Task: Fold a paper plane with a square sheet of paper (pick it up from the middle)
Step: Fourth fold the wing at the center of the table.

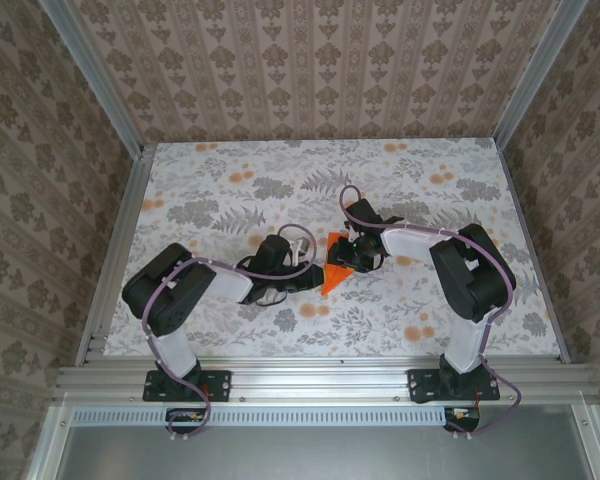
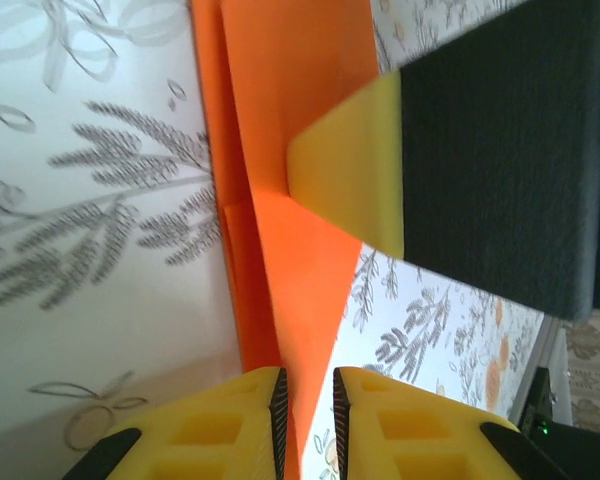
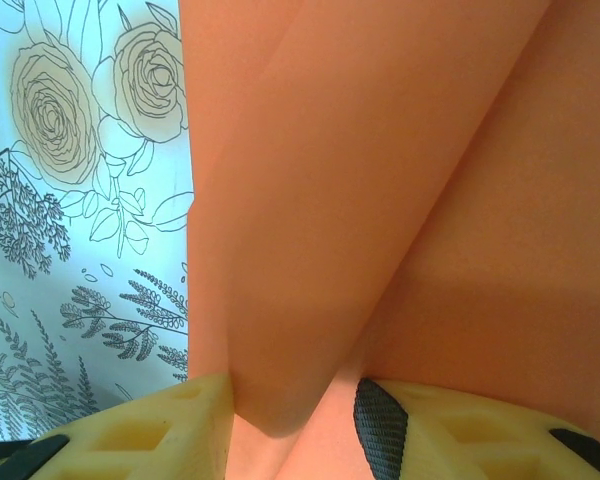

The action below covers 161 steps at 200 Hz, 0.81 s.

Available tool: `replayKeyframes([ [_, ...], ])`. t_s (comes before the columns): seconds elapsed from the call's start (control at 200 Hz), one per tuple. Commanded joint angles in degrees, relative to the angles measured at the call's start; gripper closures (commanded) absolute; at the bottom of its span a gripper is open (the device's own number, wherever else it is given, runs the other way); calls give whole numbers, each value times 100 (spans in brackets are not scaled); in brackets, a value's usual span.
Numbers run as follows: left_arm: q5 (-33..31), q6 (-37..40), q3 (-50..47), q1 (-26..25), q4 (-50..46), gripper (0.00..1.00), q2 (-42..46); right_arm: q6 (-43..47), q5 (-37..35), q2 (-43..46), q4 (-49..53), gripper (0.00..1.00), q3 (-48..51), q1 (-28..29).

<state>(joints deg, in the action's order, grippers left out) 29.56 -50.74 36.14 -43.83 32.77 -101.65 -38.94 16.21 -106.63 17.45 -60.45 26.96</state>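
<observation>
Paper (image 2: 290,150): thin, matt orange, smooth with sharp creases. Tabletop (image 1: 230,200) cover: smooth printed sheet, faint sheen. Frame (image 1: 310,378): brushed metal. Fingers (image 2: 220,430): matt yellow plastic, ribbed black rubber pads (image 2: 277,400)

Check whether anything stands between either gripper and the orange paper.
Nothing visible does. The left gripper is partly open at the orange paper's folded edge. The paper also passes through the right gripper; whether that one pinches it is unclear.
</observation>
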Motion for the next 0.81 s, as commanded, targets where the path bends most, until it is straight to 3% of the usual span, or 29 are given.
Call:
replayKeyframes([
  [0.0,225,-133,70,-103,-105,78,-128,53,-909,-831,645,56,391,19],
  [0.325,134,-199,-98,-168,-237,90,-97,1,-906,-872,663,57,346,20],
  [0.8,190,-138,-37,-292,-567,89,-176,-9,-906,-964,711,58,309,20],
])
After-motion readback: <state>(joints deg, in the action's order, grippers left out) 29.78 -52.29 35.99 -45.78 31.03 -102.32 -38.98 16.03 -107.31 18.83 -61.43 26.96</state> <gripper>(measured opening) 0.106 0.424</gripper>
